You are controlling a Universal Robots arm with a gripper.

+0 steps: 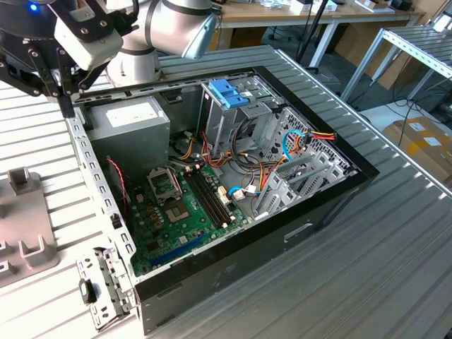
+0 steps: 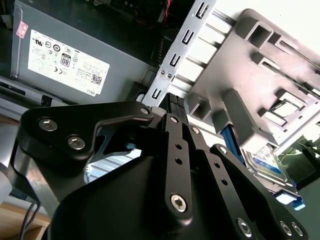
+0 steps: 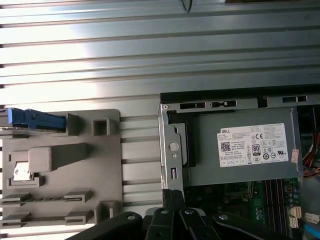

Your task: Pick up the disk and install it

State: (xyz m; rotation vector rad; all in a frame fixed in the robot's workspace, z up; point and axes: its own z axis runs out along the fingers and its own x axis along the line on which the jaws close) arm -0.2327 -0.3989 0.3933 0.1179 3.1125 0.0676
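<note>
"Blue plastic around a grey-silver body, is that the disk (image 3: 34, 120)?"

"Yes. In the first wrist view it stands edge-on at one end of the grey fixture (image 3: 107, 170), with the blue carrier facing the camera. In the second wrist view the disk (image 2: 265, 162) shows its labelled face, tucked against the fixture's raised blocks."

"Where is the gripper (image 1: 67, 106)?"

"In the exterior view it hangs over the corner of the open computer case (image 1: 233, 268), just beside the power supply (image 1: 131, 123). It is above the perforated metal rail on the side nearest the fixture, and clearly apart from the disk."

"Are its fingers wide or narrow?"

"Narrow. In both wrist views the black fingers (image 2: 172, 100) are drawn together with nothing between them."

"What else is in the case?"

"A green motherboard (image 1: 180, 208) lies flat on the bottom. Toward the exterior view's right stands a metal drive cage (image 1: 226, 127) with a blue bracket (image 1: 229, 93) on top, and bundles of coloured wires run beside it. The case rests on a ribbed metal table (image 1: 367, 268), with the fixture beside it on the exterior view's left"
</note>
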